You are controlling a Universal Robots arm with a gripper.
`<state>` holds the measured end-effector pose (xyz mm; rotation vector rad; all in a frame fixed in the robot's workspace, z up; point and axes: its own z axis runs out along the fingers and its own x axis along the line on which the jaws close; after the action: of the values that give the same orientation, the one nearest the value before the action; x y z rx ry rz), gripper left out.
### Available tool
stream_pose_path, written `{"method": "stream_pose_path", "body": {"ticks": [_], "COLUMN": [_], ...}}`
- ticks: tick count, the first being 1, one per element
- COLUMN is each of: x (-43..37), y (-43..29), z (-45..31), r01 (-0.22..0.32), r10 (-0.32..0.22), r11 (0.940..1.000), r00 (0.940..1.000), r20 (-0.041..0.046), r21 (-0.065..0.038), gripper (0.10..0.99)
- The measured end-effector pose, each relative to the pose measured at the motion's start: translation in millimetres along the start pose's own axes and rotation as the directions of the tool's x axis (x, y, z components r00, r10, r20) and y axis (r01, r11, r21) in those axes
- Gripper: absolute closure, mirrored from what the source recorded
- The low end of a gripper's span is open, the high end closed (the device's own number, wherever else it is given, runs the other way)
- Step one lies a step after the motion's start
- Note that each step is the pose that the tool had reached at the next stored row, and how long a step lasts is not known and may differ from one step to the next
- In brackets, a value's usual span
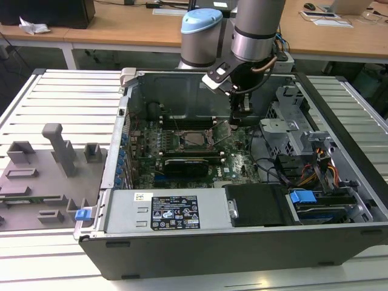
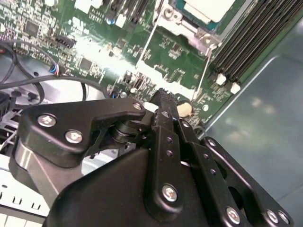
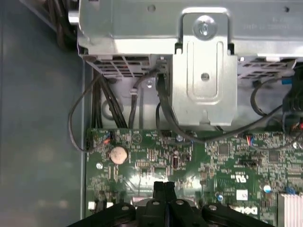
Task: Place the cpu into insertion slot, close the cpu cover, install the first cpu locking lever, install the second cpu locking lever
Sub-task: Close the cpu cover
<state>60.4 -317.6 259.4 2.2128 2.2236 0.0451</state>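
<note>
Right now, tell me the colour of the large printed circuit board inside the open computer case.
The circuit board is green, clearest in the first wrist view.

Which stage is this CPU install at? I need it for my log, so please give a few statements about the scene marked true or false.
1. The cpu lies in the insertion slot. True.
2. The end effector grips the cpu. False: its fingers are shut on nothing, near the motherboard, beside the slot.
3. The computer case is closed. False: it lies open, with the board exposed.
4. A coin cell sits on the motherboard. True.
</note>
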Motion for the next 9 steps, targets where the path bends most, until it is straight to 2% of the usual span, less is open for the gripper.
{"method": "stream_pose_path", "body": {"ticks": [4,6,9], "x": [-0.1,-0.1,-0.2], "y": [6.4,6.5,4.8], "z": [5.8,12.8,14.0], "r01": [0.000,0.000,0.000], "r10": [0.000,0.000,0.000], "r11": [1.0000,1.0000,1.0000], "r00": [1.0000,1.0000,1.0000], "r20": [0.0000,-0.0001,-0.0002], "r21": [0.000,0.002,0.004], "gripper": [0.980,0.980,0.980]}}
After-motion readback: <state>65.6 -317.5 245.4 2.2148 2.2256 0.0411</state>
